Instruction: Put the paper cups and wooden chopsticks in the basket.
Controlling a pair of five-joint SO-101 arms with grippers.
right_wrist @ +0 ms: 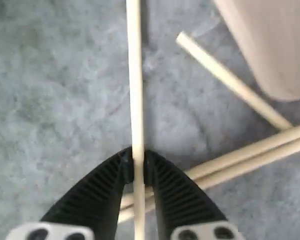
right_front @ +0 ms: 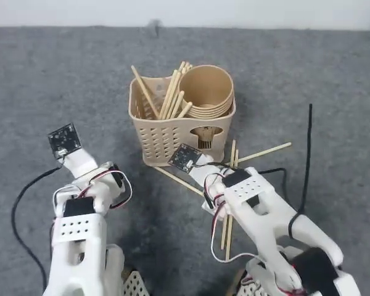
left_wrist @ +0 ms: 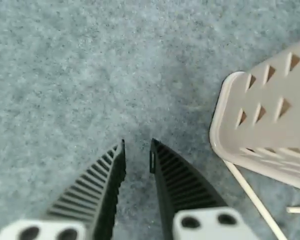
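Left gripper is noted empty, fingers slightly apart, the basket beside them already loaded with nested paper cups and wooden chopsticks; one chopstick is clamped between right gripper fingers, loose chopsticks left just beyond them.

The high camera looks steeply down over both arms. Each wrist camera faces the tabletop at close range; left wrist and high views share the basket corner.

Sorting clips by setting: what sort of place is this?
Probably a robotics test bench: two white arms on a grey carpet-like mat, a basket of paper cups, and the right claw closed on a chopstick.
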